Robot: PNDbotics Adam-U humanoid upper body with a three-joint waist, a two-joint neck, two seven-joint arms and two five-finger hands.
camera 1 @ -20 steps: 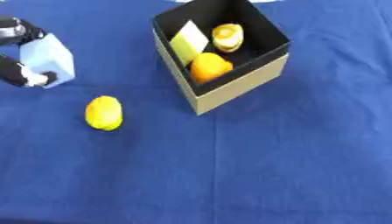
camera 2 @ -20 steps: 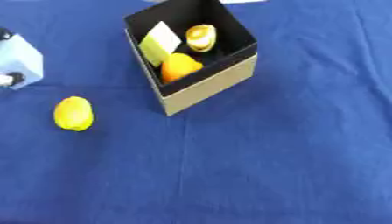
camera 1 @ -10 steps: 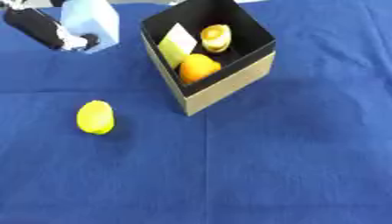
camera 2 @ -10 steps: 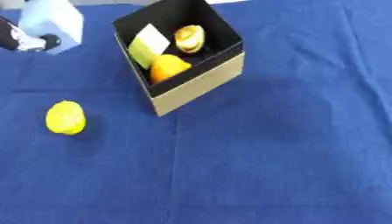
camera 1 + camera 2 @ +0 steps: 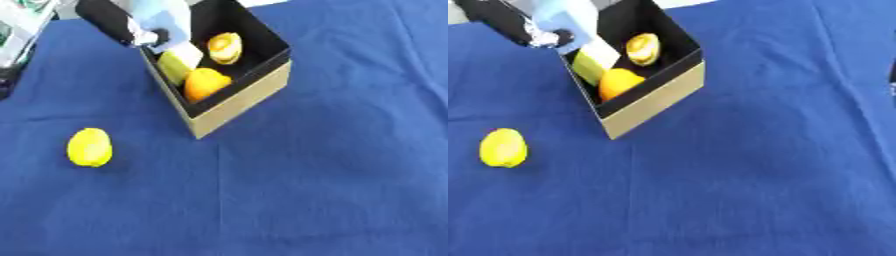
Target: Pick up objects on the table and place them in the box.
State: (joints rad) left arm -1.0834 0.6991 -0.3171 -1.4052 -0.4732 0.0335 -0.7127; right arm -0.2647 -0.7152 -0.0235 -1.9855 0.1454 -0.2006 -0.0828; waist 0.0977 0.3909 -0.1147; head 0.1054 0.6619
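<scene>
Box (image 5: 236,102), dark edge-shape (image 5: 892,82) right-eye only

Yellow lemon (image 5: 89,147), black-lined tan box (image 5: 245,97), plain blue cloth (image 5: 306,190)

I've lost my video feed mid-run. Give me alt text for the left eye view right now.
The left hand holds a light blue object at the far left edge of the open box, which already contains an orange, a pale yellow block and a yellow-brown item. A lemon lies on the blue tablecloth.
</scene>
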